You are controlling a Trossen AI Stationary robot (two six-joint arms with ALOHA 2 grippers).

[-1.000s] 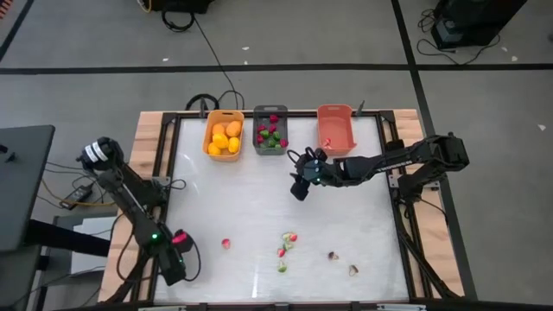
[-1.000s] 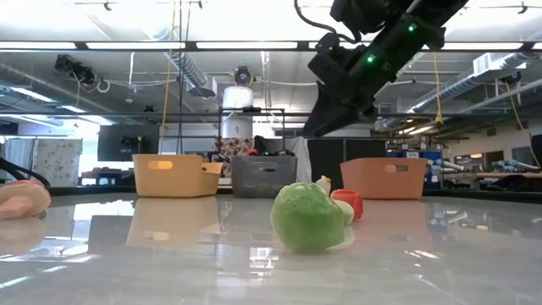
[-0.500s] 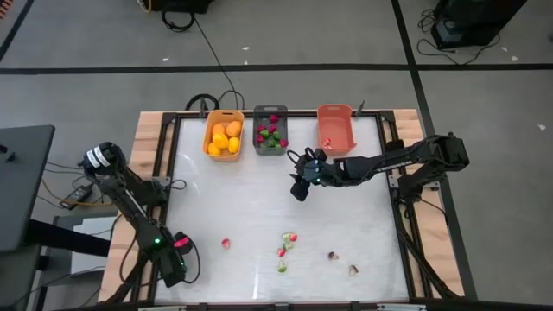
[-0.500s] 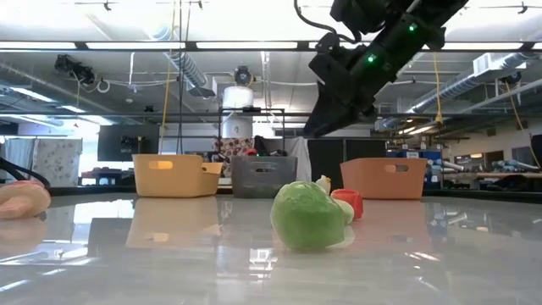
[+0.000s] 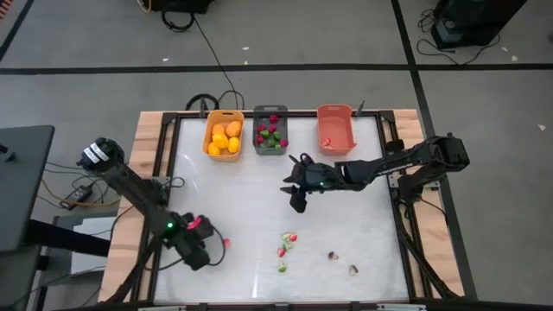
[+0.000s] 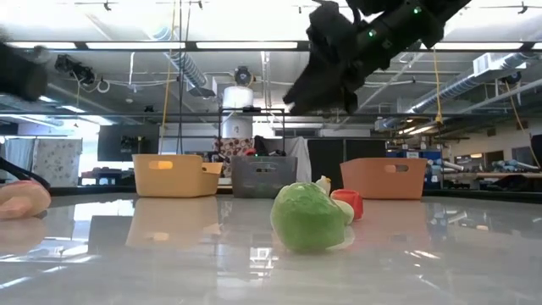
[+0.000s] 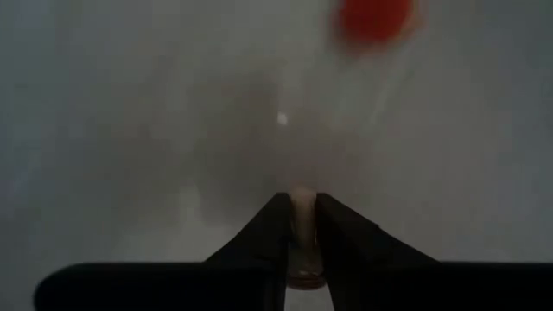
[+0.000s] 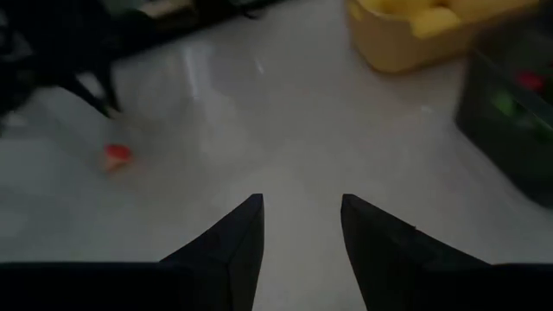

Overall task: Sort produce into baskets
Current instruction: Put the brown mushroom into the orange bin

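Low on the left of the high view, the left gripper (image 5: 207, 253), fingers nearly closed on nothing, sits just beside a red radish piece (image 5: 226, 243) lying toward upper right. Right gripper (image 5: 296, 197), jaws parted and empty, hangs mid-frame, well apart from it.

- The table (image 5: 251, 190) has a shiny white top and a wooden edge.
- Three baskets stand in a row at the far side: a yellow basket (image 5: 223, 135), a dark grey basket (image 5: 270, 130) and a coral basket (image 5: 335, 129).
- A small red piece (image 5: 225, 243) lies near the front left.
- A little bunch of green and red pieces (image 5: 286, 244) lies near the front middle.
- Two tiny pieces (image 5: 342, 263), maybe pale slices, lie to the front right.
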